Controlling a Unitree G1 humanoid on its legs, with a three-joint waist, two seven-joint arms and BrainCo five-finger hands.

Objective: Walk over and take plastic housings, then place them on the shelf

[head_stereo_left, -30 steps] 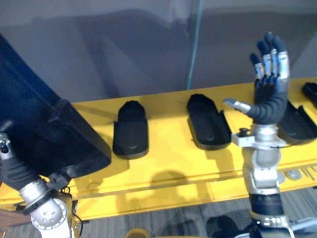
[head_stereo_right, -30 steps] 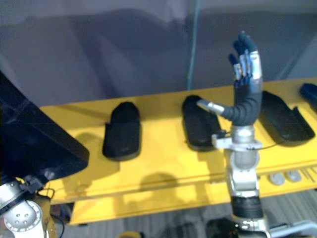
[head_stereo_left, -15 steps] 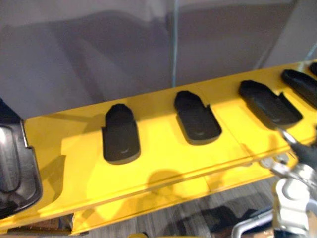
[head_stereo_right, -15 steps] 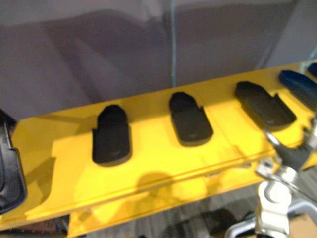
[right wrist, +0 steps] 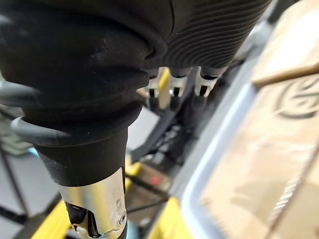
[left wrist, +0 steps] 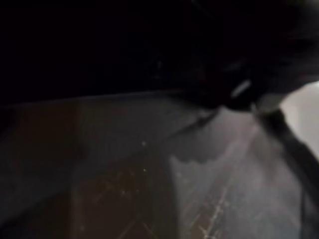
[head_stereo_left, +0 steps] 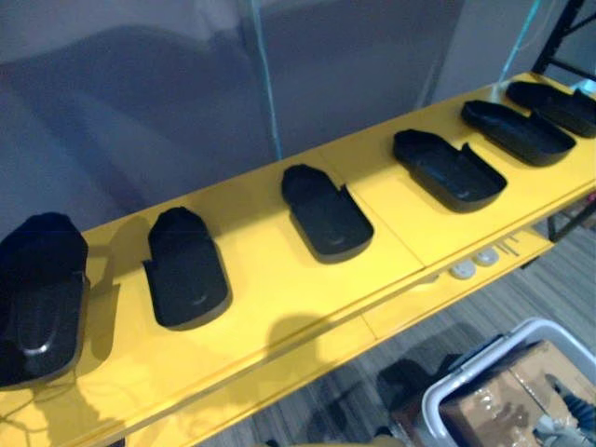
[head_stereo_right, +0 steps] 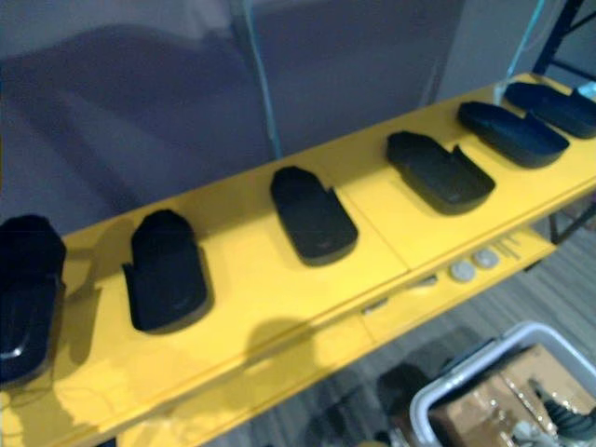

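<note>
Several black plastic housings lie in a row on the yellow shelf [head_stereo_left: 270, 289], hollow side up. The largest housing [head_stereo_left: 37, 298] rests at the shelf's far left end. Beside it are a second housing [head_stereo_left: 186, 268], a third housing [head_stereo_left: 326, 212] and a fourth housing [head_stereo_left: 449, 169], with more toward the far right [head_stereo_left: 518, 132]. My right hand [right wrist: 209, 35] hangs low, its fingers [right wrist: 173, 89] straight and holding nothing, close to a cardboard box [right wrist: 269, 144]. My left hand [left wrist: 249, 55] is a dark blur over grey floor.
A white-rimmed crate [head_stereo_left: 463, 389] with a cardboard box [head_stereo_left: 507, 405] inside stands on the grey carpet at the lower right, below the shelf's front edge. A grey wall runs behind the shelf. A dark rack post [head_stereo_left: 559, 37] stands at the far right.
The camera has swung right along the shelf. My raised right hand has dropped to the lower right corner of the eye views, and my left arm has left them. The large housing now lies at the shelf's left end.
</note>
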